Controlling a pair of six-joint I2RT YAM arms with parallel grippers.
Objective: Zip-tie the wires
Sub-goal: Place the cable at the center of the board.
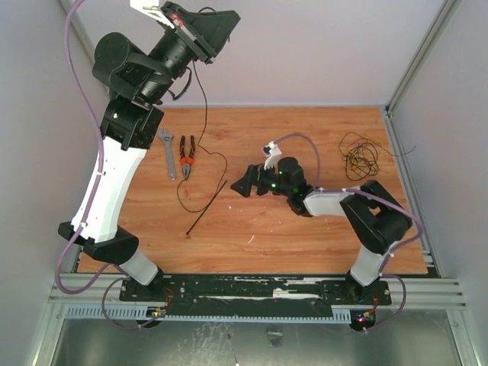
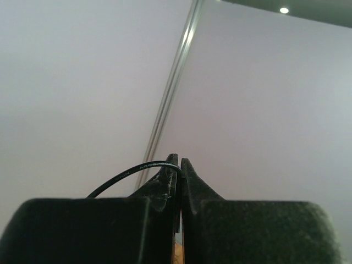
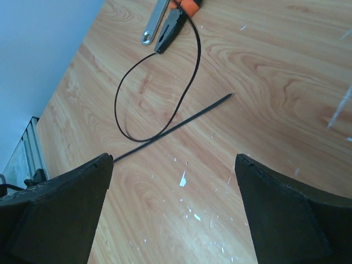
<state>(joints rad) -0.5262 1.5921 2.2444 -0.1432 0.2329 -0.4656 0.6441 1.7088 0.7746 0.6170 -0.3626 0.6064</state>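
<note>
A loose tangle of thin wires [image 1: 360, 152] lies at the back right of the table. One long black wire [image 1: 204, 107] hangs from my raised left gripper [image 1: 217, 27] down to a loop on the wood [image 3: 118, 104]. The left wrist view shows that gripper [image 2: 180, 160] shut on this black wire [image 2: 137, 168], pointing at the wall. The zip tie [image 1: 207, 207], a straight black strip, lies on the table left of centre, and its upper part crosses the loop [image 3: 187, 118]. My right gripper [image 1: 244, 185] hovers low just right of it, open [image 3: 173, 159], nothing between its fingers.
Orange-handled pliers [image 1: 187, 155] and a grey wrench [image 1: 168, 152] lie side by side at the back left; their tips show in the right wrist view [image 3: 170, 27]. Small white flecks [image 3: 182, 179] dot the wood. Walls close in the table at the back and sides.
</note>
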